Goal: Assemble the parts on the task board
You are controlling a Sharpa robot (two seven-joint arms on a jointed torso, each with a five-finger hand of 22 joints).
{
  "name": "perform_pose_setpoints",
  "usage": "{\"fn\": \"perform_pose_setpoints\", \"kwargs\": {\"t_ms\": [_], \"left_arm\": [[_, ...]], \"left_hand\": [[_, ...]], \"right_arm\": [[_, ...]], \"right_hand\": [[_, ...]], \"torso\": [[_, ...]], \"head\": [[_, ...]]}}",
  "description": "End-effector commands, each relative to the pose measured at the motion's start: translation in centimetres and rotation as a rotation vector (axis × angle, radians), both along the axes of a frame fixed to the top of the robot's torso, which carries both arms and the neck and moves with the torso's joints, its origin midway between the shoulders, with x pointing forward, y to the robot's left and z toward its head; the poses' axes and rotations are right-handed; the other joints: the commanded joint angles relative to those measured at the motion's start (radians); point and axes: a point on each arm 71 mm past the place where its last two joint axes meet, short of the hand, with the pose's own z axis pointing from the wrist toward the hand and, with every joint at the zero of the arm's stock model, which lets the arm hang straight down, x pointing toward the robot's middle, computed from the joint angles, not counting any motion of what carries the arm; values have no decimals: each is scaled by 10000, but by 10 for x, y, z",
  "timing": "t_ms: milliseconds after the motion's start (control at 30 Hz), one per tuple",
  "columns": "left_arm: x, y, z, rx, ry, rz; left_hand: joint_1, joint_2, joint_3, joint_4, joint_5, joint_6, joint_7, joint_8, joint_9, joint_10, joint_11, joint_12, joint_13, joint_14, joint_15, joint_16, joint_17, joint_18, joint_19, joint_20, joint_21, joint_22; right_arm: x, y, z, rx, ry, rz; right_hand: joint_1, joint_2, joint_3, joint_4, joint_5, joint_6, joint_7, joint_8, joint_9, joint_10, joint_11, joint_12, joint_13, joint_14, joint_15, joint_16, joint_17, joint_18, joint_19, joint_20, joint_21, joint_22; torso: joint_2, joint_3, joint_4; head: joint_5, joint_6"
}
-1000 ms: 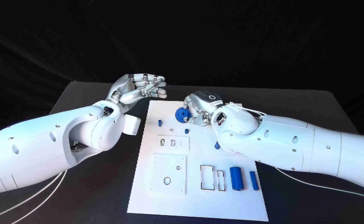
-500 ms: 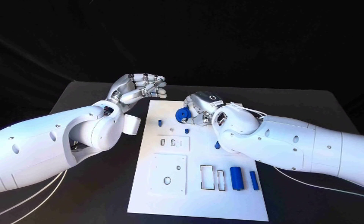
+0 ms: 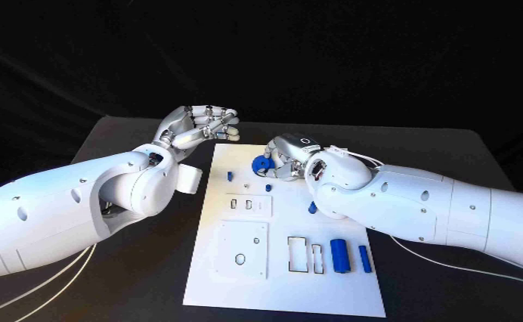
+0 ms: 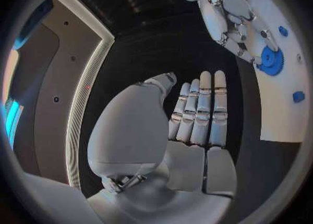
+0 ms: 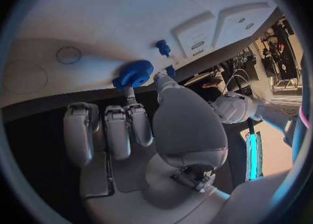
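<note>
Task board (image 3: 286, 292) lies mid-table, unmoved. Right hand (image 3: 288, 157) has crept slightly toward the blue gear (image 3: 263, 164) at the board's far end over the last second; fingers at the gear, one fingertip touching it in the right wrist view (image 5: 133, 74). Real grip or just contact, can't tell. Probably seating the gear. Left hand (image 3: 202, 127) stays raised off the board's left edge, fingers apart, empty. Small blue pegs (image 3: 268, 187) partly hidden by the right forearm.
</note>
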Motion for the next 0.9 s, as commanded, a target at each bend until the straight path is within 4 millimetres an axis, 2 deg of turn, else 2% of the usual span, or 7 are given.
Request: {"fn": "perform_pose_setpoints", "kwargs": {"t_ms": [33,300,500,900], "left_arm": [[0,-2,1,-83,-18,-154],[0,-1,1,-71,-19,-123],[0,-1,1,-70,-23,-117],[0,0,1,-60,-29,-84]], "left_hand": [[-88,-49,73,9,-52,28,14,-32,12,64,1,-49,-1,-15,33,-11,8,102,-61,-15,29,11],[-76,-36,92,-5,-49,30,12,-32,13,67,-1,-57,-1,-16,31,-13,15,103,-64,-17,35,14],[-76,-36,92,-5,-49,30,12,-32,13,67,-1,-57,-1,-16,31,-13,15,103,-64,-17,35,14],[-69,-34,106,-19,-51,30,11,-32,15,71,-2,-66,-1,-18,30,-16,22,104,-67,-17,42,17]], "right_arm": [[0,-1,-8,-324,835,107],[0,-4,-9,-566,1042,73],[-1,-8,-10,-701,1014,5],[-6,-18,-5,-504,549,-105]], "right_hand": [[-109,13,73,-24,39,-69,0,-52,-29,69,2,-4,1279,949,-32,57,2182,-99,144,-11,-31,1440],[-122,32,91,-27,41,-72,2,-64,-31,98,6,29,1318,953,-27,61,2202,-107,164,-8,-9,1466],[-114,50,130,-44,42,-20,-7,-55,-23,114,2,47,1337,955,-25,62,2209,-110,172,-4,0,1478],[-111,42,154,-49,39,36,-19,-42,-14,138,-6,72,1367,955,-28,63,2210,-115,185,-2,15,1496]], "torso": [[2,-3,15],[-3,2,-19],[-3,5,0],[-7,11,-19]], "head": [[5,-15],[42,-16],[35,-5],[32,13]]}}
